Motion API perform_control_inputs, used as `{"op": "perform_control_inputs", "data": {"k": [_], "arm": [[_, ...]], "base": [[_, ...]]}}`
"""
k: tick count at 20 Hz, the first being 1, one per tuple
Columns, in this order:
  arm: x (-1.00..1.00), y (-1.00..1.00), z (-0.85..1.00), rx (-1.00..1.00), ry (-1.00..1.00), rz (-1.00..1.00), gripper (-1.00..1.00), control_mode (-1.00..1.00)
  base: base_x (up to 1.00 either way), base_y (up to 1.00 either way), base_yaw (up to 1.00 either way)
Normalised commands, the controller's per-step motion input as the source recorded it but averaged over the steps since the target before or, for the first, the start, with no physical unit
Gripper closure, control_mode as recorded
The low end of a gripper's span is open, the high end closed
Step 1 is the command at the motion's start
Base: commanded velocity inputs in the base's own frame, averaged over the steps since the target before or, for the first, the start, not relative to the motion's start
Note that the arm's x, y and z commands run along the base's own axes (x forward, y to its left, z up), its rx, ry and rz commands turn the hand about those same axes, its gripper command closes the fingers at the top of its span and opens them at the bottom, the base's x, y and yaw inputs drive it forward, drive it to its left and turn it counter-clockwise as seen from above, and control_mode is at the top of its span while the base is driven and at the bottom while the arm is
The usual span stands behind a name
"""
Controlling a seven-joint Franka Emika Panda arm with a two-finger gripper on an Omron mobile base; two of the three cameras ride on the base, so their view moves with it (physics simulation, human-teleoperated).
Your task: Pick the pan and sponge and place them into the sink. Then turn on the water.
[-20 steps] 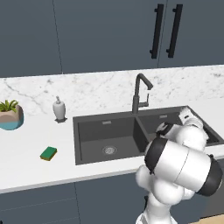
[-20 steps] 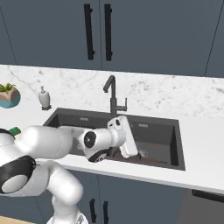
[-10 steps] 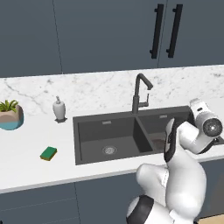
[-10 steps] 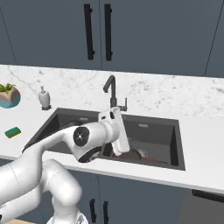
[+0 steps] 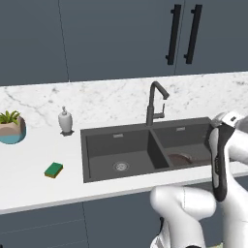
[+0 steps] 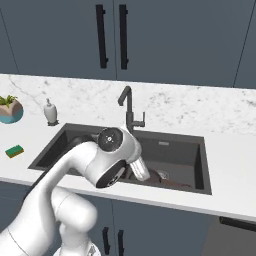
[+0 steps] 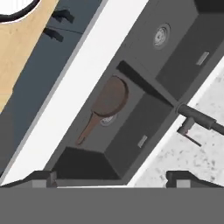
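- Arm folded high over the sink (image 5: 97,138), hand camera looking down into the right basin.
- gripper (image 7: 109,177) fingers spread apart, holding nothing.
- pan (image 7: 109,99) lies flat in the right basin.
- sponge (image 5: 54,169) on the counter, left of the sink.

Marble counter (image 5: 111,101) bears sponge (image 5: 54,169), dispenser (image 5: 65,120), planter (image 5: 11,128).

Both base views face the sink (image 5: 145,150) from the front; hand view looks steeply down.
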Motion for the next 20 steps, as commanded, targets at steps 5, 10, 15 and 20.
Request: {"op": "perform_control_inputs", "data": {"k": [5, 10, 15, 20], "arm": [[-0.28, 0.98, -0.18, -0.08, 0.24, 0.34, -1.0, -1.0], [-0.45, 1.0, -0.5, -0.05, -0.02, 0.32, -1.0, -1.0], [-0.05, 1.0, -0.15, -0.03, -0.01, 0.27, -1.0, -1.0], [0.26, 1.0, 0.07, -0.12, 0.14, 0.31, -1.0, -1.0]], "base": [[0.0, 0.0, 0.0], [0.0, 0.0, 0.0], [0.0, 0.0, 0.0], [0.0, 0.0, 0.0]]}}
